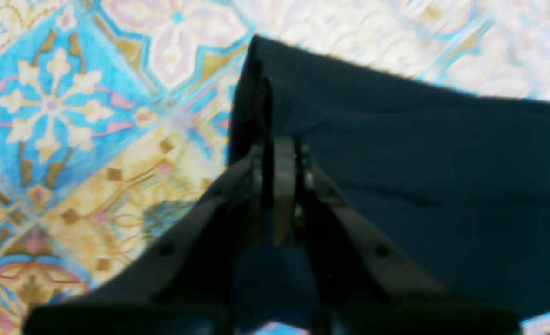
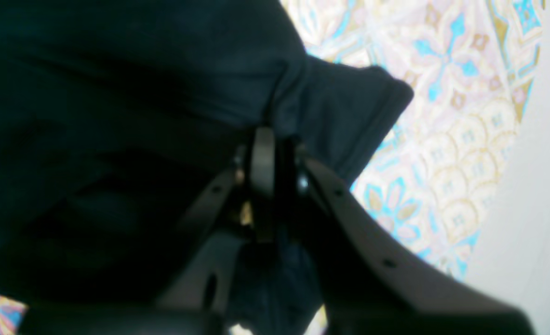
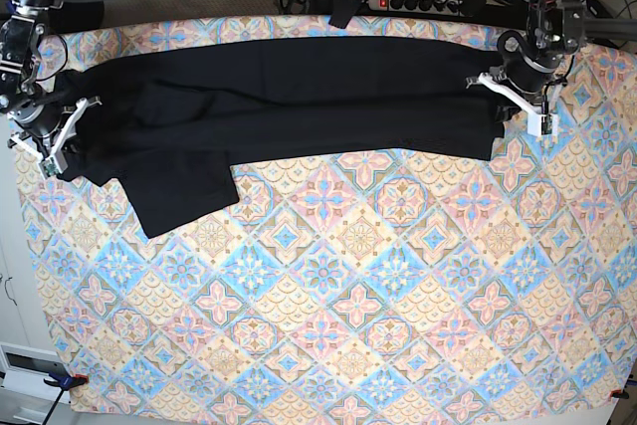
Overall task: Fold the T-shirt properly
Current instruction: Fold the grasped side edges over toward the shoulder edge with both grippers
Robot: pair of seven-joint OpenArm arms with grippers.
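Black T-shirt (image 3: pixel 289 97), soft cloth: stretched as a long band across the 12 o'clock side of the patterned desk (image 3: pixel 328 306), one sleeve hanging toward 8 o'clock. Left pincer (image 3: pixel 508 97), at the shirt's 3 o'clock end, clamped on its edge. Right pincer (image 3: pixel 55 136), at the 9 o'clock end, likewise clamped on cloth.

Both arms reach wide apart, left tool (image 1: pixel 279 149) and right tool (image 2: pixel 268 144) each clamped on cloth.
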